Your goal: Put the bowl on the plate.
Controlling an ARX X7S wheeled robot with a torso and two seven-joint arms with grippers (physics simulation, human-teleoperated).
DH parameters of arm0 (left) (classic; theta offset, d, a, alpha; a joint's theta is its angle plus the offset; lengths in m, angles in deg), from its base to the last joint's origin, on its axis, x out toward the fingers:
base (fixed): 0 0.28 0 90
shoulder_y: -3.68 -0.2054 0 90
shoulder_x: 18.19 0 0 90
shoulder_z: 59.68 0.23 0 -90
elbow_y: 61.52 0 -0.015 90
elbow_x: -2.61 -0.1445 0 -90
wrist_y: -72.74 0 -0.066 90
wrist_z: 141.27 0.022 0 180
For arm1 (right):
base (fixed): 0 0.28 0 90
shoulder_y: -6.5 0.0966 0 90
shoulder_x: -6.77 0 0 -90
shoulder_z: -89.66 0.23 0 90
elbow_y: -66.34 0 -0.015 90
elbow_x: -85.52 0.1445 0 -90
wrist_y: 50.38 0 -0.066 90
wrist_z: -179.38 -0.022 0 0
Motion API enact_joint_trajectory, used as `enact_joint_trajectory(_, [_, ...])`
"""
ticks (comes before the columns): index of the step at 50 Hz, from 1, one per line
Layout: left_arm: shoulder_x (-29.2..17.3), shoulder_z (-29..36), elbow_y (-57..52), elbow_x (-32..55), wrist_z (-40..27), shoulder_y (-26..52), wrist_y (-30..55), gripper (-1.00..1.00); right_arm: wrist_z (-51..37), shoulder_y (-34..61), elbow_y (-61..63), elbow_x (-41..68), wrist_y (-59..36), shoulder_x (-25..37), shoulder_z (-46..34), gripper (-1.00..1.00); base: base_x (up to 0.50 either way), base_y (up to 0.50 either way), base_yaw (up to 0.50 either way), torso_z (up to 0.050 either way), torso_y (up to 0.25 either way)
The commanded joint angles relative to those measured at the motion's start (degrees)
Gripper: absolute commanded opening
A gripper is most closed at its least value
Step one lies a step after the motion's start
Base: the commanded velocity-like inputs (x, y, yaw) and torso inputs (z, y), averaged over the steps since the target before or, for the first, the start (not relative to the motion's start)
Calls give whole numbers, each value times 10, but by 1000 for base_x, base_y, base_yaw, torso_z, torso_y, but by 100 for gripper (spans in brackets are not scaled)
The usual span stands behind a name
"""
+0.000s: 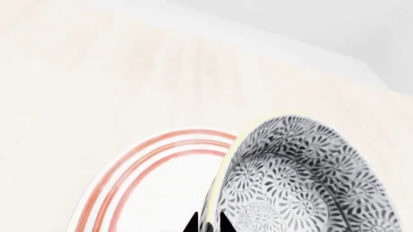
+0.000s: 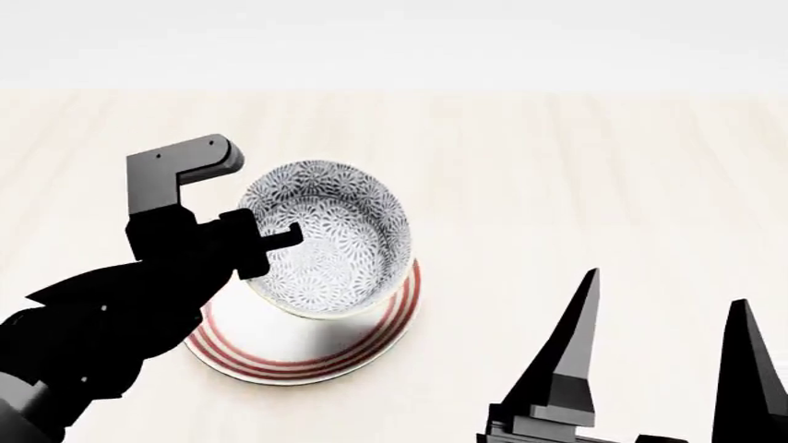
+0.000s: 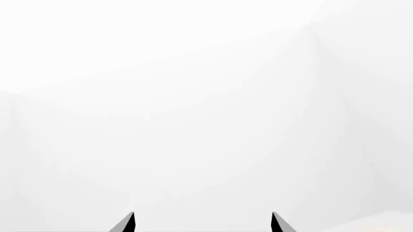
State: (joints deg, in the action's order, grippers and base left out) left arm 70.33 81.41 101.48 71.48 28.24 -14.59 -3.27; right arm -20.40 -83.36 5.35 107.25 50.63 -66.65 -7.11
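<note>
At far left, left arm: one black arm enters from the lower left corner of the head view and hides the near-left part of the plate and the bowl's left wall
Left gripper [image 2: 273, 242]: closed on the bowl's left rim, one finger [image 2: 280, 236] lying inside the bowl; the left wrist view shows two dark fingertips straddling the rim with the wall pinched between them
Bowl [image 2: 330, 238]: one, grey-blue floral pattern inside, pale rim; tilted, sitting over the plate's far half, its base hidden from every view, so whether it touches the plate cannot be told
Plate [image 2: 369, 341]: one, white with three red rings, flat on the table, directly beneath the bowl; near and right rim show clear
Table [image 2: 591, 175]: one pale wood-grain surface, bare around the plate
Right gripper [image 2: 659, 355]: spread open, holding nothing, two black pointed fingers rising from the lower right of the head view, well apart from the plate
Left wrist view only: rim grip close up, bowl [image 1: 303, 179] interior pattern, plate [image 1: 161, 188] rings behind it, far table edge
Right wrist view only: two fingertip ends against plain white; neither bowl nor plate appears
Head view only: both arms and the bowl-over-plate stack together
</note>
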Motion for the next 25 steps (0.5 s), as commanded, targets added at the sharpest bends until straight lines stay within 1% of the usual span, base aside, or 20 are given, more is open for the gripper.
enact_joint_trajectory(1, [15, 12, 19, 7, 31, 13, -27, -100, 12, -1, -2, -10, 3, -8, 10, 100, 0, 0, 0, 0, 0])
enact_joint_trajectory(5, [15, 64, 19, 51, 27, 18, -35, -100, 10, 0, -1, -9, 1, -6, 9, 100, 0, 0, 0, 0, 0])
enact_joint_trajectory(14, [15, 140, 19, 105, 24, 18, -58, -100, 9, 0, 0, -7, 2, -3, 9, 100, 0, 0, 0, 0, 1])
enact_joint_trajectory(21, [15, 235, 19, 201, 28, 8, -78, -100, 8, -1, 0, -5, 3, -1, 9, 100, 0, 0, 0, 0, 0])
enact_joint_trajectory(25, [15, 272, 20, 242, 26, 8, -85, -100, 7, -2, 1, -5, 3, -1, 7, 100, 0, 0, 0, 0, 0])
